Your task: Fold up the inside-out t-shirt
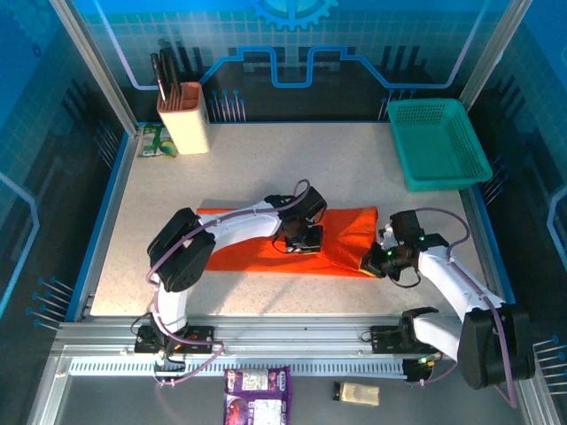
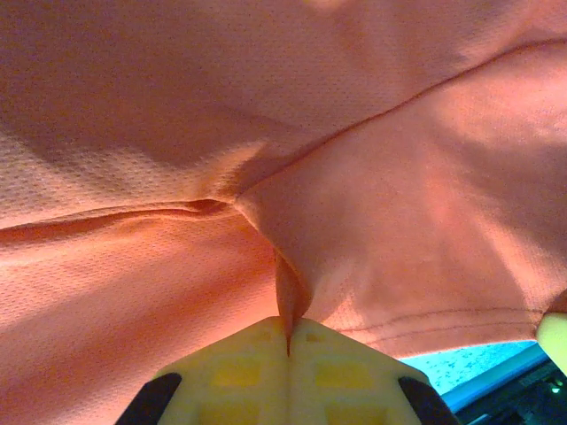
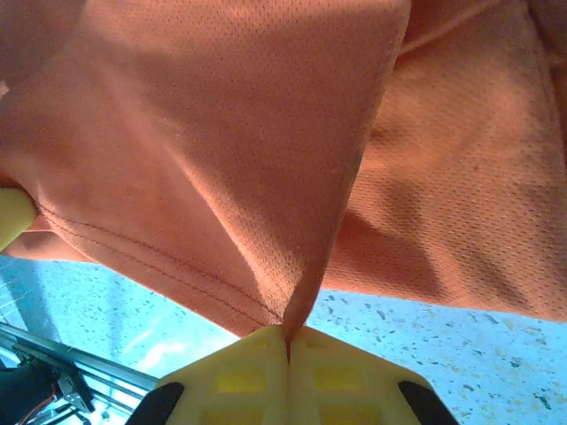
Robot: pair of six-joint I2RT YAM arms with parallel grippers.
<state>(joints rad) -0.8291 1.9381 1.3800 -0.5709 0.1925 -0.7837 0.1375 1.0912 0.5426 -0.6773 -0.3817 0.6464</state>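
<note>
At the far left corner a beige holder (image 1: pixel 183 119) with dark handles stood upright, a green packet (image 1: pixel 156 142) just beside it. The inside-out t-shirt (image 1: pixel 257 257) lay as a long orange band across the middle of the worktop (image 1: pixel 292 164), well apart from the teal basket (image 1: pixel 438 142) at the far right. The left pincer (image 1: pixel 299 239) was clamped on a pinch of cloth near the shirt's centre, the right pincer (image 1: pixel 372 263) on a fold by its hemmed right end. The worktop was pale and speckled, edged in blue, with blue-lit patterned panels around it. Both arms hid parts of the shirt; sleeves and collar could not be made out.
</note>
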